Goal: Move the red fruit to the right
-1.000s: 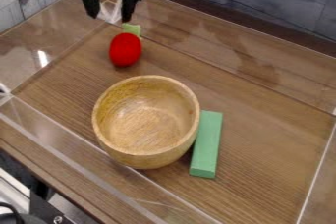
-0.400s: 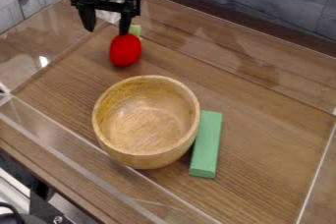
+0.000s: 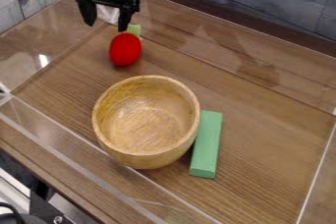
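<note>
Gripper [image 3: 106, 16] open above red fruit [image 3: 126, 49]

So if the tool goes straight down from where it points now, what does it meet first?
Probably the red fruit. The open tool seems to hang roughly over the fruit, though one view leaves depth unclear.

Bare table [image 3: 262, 81] right of red fruit [image 3: 125, 49]; wooden bowl [image 3: 145, 121] nearer camera.

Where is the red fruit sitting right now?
In the camera view the red fruit lies on the wooden table, upper left of the picture, just below the open gripper and up-left of the wooden bowl, apart from it.
</note>
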